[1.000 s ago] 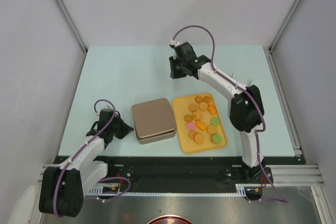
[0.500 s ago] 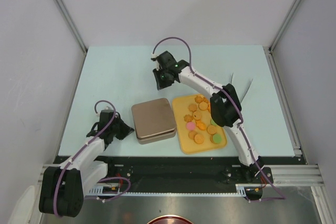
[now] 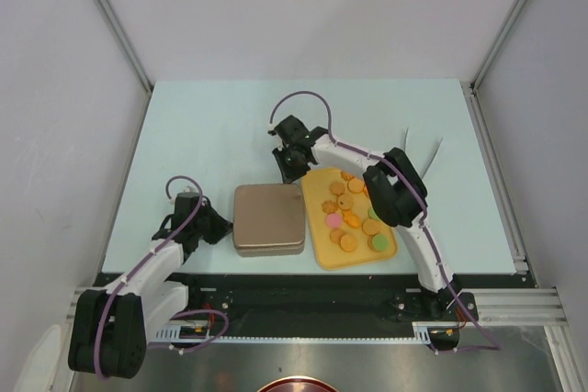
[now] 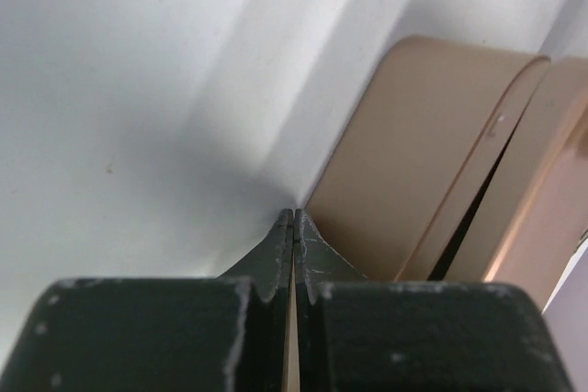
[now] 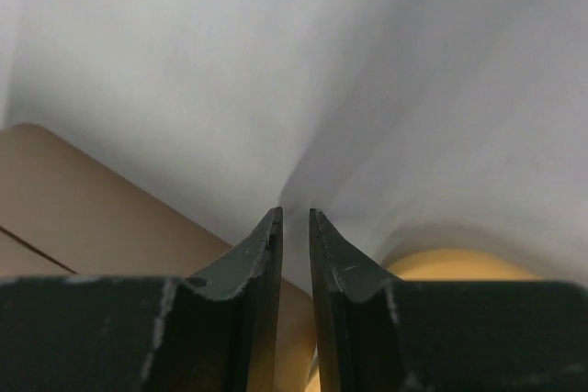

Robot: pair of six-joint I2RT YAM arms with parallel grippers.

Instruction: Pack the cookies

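Note:
Several cookies (image 3: 348,215), mostly orange-tan with one pink (image 3: 333,221) and two green, lie on a yellow tray (image 3: 317,236). A brown tin (image 3: 268,218) with its lid on lies left of the tray. My right gripper (image 3: 295,172) is low at the tin's far right corner, beside the tray's far left corner. Its jaws show only a thin slit and hold nothing (image 5: 295,214). My left gripper (image 3: 223,224) is shut and empty, its tip against the tin's left side (image 4: 293,213). The tin (image 4: 404,162) shows a gap between lid and base in the left wrist view.
The pale table (image 3: 202,135) ends in grey walls at left, right and back. A metal rail (image 3: 496,167) runs along the right edge. The tin (image 5: 83,208) and tray (image 5: 459,263) flank the right jaws in the right wrist view.
My right gripper swung from the far middle toward the left and down to the tin's far right corner. The tin turned squarer to the table edge. The left arm barely moved.

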